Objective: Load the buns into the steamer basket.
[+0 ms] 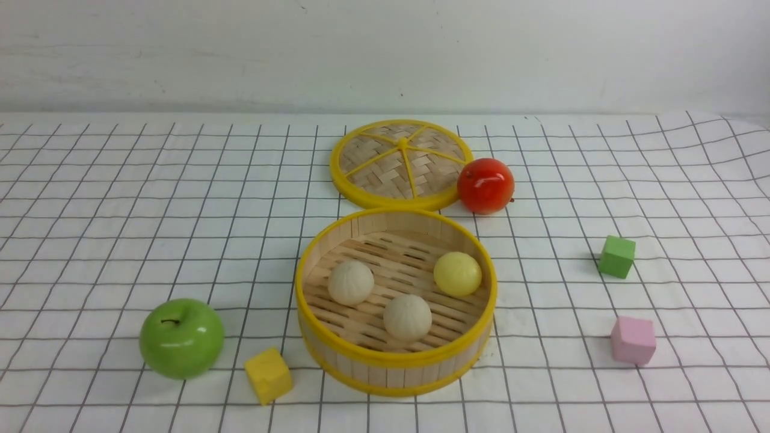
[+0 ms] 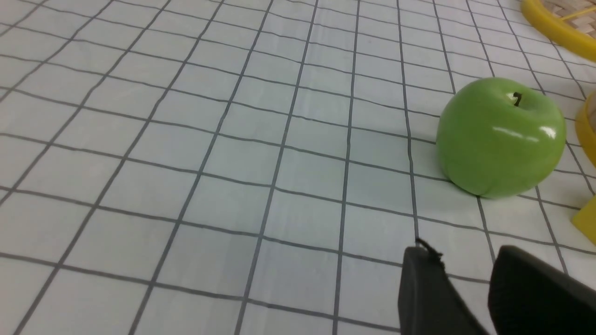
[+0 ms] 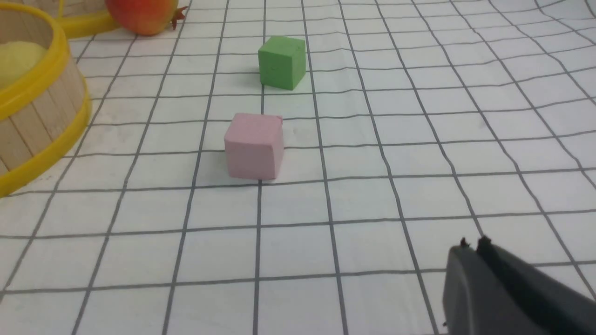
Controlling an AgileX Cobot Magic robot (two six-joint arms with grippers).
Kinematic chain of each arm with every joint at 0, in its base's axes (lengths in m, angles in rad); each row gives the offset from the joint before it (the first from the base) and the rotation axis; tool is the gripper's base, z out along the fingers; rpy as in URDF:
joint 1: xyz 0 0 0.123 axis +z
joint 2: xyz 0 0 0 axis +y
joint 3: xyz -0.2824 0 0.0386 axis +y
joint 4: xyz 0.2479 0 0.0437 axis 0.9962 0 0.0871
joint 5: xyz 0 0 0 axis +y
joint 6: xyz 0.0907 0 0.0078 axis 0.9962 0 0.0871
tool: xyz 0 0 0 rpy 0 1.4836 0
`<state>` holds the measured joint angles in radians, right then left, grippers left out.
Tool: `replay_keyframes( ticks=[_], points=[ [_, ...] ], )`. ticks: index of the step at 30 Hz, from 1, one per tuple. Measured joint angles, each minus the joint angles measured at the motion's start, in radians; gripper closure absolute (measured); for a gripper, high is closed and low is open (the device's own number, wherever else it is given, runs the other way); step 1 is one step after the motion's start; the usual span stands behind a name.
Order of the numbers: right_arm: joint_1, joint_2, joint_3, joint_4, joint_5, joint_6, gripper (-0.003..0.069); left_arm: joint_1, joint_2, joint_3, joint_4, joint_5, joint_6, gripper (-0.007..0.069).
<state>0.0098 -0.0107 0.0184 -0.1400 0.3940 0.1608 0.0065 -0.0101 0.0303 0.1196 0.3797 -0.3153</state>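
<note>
The steamer basket (image 1: 395, 361), round with wooden slats and yellow rims, stands at the table's centre front. Inside it on the slotted floor lie three buns: an off-white one (image 1: 351, 282) at the left, another off-white one (image 1: 407, 317) at the front, and a pale yellow one (image 1: 457, 273) at the right. In the right wrist view the basket's wall (image 3: 35, 116) shows with the yellow bun (image 3: 16, 58) behind its rim. Neither arm shows in the front view. My left gripper (image 2: 465, 256) is open over bare cloth, nothing between its fingers. My right gripper (image 3: 472, 244) is shut and empty.
A flat woven lid (image 1: 402, 162) lies behind the basket, with a glossy red fruit (image 1: 485, 185) beside it. A green apple (image 1: 181, 338) and a yellow cube (image 1: 268, 375) sit front left. A green cube (image 1: 616, 257) and a pink cube (image 1: 633, 340) sit at the right.
</note>
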Motion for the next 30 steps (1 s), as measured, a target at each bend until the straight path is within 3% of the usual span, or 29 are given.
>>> replay_keyframes(
  ticks=[24,30],
  points=[
    [0.0,0.0,0.0,0.0,-0.001,0.0,0.0627,0.0,0.0,0.0,0.0,0.002,0.0,0.0389],
    [0.0,0.0,0.0,0.0,-0.001,0.0,0.0627,-0.073,0.0,0.0,0.0,0.002,0.0,0.0387]
  ],
)
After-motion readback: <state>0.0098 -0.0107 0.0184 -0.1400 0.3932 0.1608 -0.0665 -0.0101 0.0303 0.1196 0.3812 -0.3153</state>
